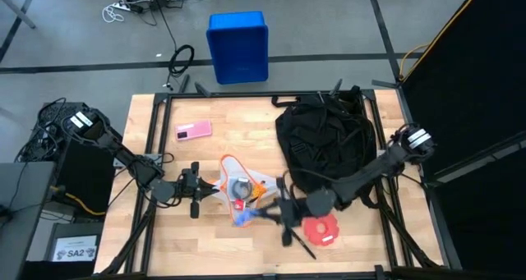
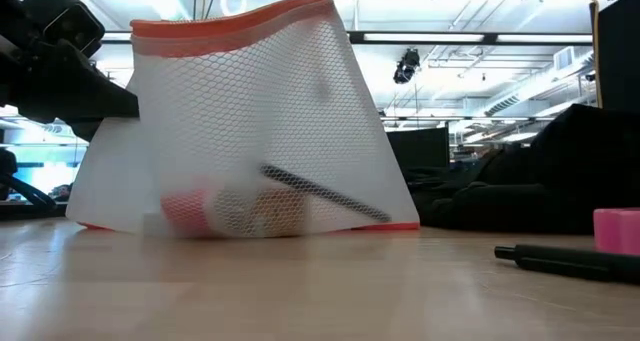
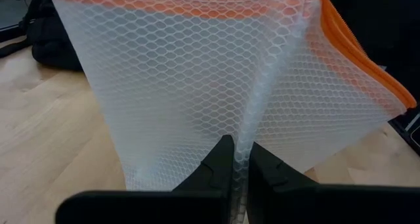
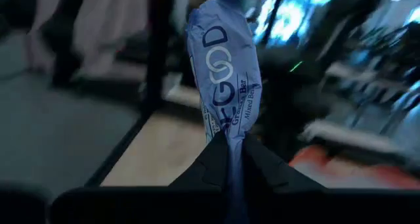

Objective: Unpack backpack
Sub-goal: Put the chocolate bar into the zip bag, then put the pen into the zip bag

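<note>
While the left pincer point(image 3: 237, 159) is closed on a fold of the white mesh pouch with an orange zip edge point(image 3: 216, 79), holding it up so that it stands like a tent on the wooden worktop point(image 1: 177, 239), the right pincer point(image 4: 231, 152) is closed on the end of a blue snack bar in a thin foil wrapper point(image 4: 225, 66), and this second grip looks to me the weaker one. The fingers pinch only the crimped tail of the wrapper, so if the arm swings fast the bar can slip out or the foil can tear, and then it falls somewhere near the round red object point(image 1: 321, 228) and the black pen point(image 2: 560, 259) lying on the worktop. The mesh is also soft and slippery; a thin fold like this can slide from between the fingers, and the pouch would collapse over the small things that remain inside it, among them a dark stick point(image 2: 325, 194) and a pale roll with a red end point(image 2: 225, 213). The large black soft fabric backpack point(image 1: 325, 140) lies on the right half of the worktop, just behind the right arm, with its straps spread loose; a strap can catch the arm when it draws back. The flat pink item point(image 1: 194, 130) lies well apart, near the far left side, and the blue plastic crate point(image 1: 238, 46) stands on the floor beyond the worktop.
</note>
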Motion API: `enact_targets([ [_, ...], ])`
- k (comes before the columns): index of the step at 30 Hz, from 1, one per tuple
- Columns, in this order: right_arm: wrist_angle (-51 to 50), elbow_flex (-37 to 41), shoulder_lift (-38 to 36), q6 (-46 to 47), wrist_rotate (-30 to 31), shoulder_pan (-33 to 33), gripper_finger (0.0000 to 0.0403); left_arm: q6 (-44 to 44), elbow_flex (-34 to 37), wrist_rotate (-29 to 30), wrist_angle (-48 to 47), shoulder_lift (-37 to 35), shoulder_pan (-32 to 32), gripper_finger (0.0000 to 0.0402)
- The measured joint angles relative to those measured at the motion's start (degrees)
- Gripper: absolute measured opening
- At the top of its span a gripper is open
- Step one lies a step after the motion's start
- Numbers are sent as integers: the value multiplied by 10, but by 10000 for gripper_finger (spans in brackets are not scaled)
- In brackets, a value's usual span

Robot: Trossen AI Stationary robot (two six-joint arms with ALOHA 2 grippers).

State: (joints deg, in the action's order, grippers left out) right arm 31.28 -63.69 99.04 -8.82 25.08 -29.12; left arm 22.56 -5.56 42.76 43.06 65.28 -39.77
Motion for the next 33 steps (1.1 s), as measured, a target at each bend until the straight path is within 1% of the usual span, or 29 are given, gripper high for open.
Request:
enact_targets([
  [2,10,-1,2,2,-20,26,0,0,0,0,-1,0,0,0],
  [5,-9,0,3,36,-40,69,1,0,0,0,-4,0,0,0],
  [8,-21,0,3,55,-57,101,14,0,0,0,-6,0,0,0],
  [12,-42,0,3,88,-111,132,62,1,0,0,-8,0,0,0],
  [16,-48,0,3,94,-118,141,132,2,0,0,-10,0,0,0],
  [21,-51,0,-15,80,-118,133,216,2,0,0,-10,0,0,0],
  [24,-72,0,-50,68,-113,116,248,2,0,-3,-10,0,0,0],
  [28,-159,-1,-94,93,-114,74,266,2,0,-3,-11,0,0,0],
  [30,-215,-1,-103,123,-112,48,266,2,0,-4,-12,0,0,0],
  [33,-298,-1,-95,193,-102,8,256,2,0,-4,-11,0,0,0],
])
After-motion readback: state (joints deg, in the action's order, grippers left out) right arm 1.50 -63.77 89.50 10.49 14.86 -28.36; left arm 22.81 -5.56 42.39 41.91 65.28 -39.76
